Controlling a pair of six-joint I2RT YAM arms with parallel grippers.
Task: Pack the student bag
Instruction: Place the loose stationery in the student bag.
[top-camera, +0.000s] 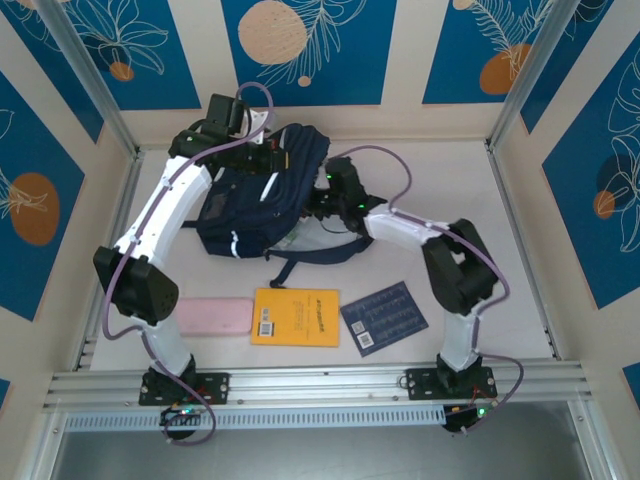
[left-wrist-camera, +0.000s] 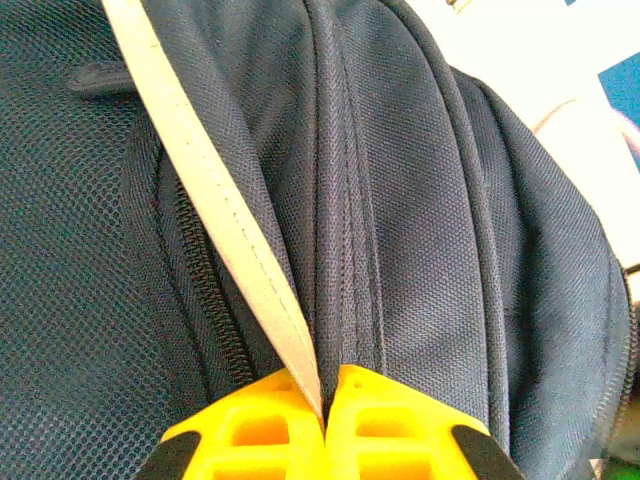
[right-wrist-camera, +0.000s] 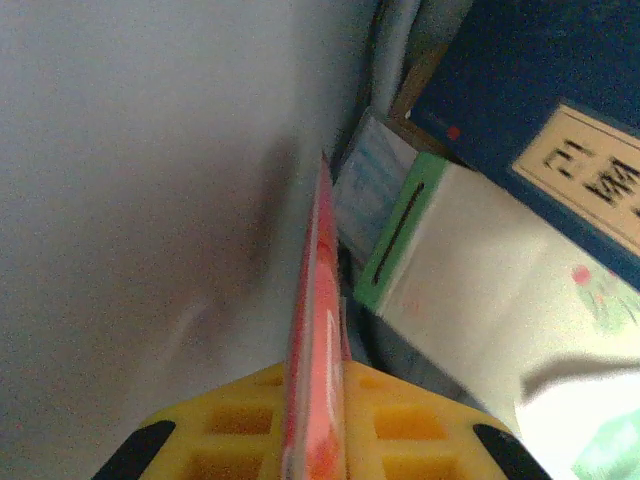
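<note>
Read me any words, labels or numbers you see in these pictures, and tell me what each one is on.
Nothing reads clearly.
Yellow book: dark title line and barcode label, too small.
Blue booklet: rows of print and barcode sticker, too small.
Navy book: cream label with dark characters, blurred.
Red flat item: no print made out.
Student bag: no lettering made out.

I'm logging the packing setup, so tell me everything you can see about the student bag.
The student bag is dark navy woven fabric with mesh panels, zips and a pale trim strip. It lies slumped at the far side of the white table, with straps trailing nearward. The left gripper is shut on that strip, and the right arm meets its right side.
</note>
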